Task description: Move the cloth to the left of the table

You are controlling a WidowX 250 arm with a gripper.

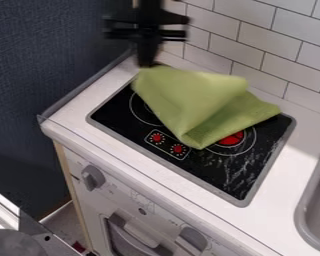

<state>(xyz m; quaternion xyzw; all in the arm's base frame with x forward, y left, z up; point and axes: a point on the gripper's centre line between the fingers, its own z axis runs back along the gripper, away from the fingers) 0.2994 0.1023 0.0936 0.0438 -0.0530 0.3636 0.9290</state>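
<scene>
The black gripper [148, 63] hangs down from the top edge of the camera view, over the back left part of the stove. It is shut on the upper left corner of a green cloth [189, 97]. From there the cloth spreads to the right in loose folds above the black cooktop, covering much of its back half. One folded point hangs toward the stove's front, and another part extends toward the right rear edge. Whether its far end touches the cooktop, I cannot tell.
The cooktop [243, 172] has a grey rim, two red printed knobs and a red burner mark. White counter [112, 150] surrounds it. A grey sink [316, 210] lies at the right, a tiled wall [256, 45] behind, and a clear raised edge along the left side.
</scene>
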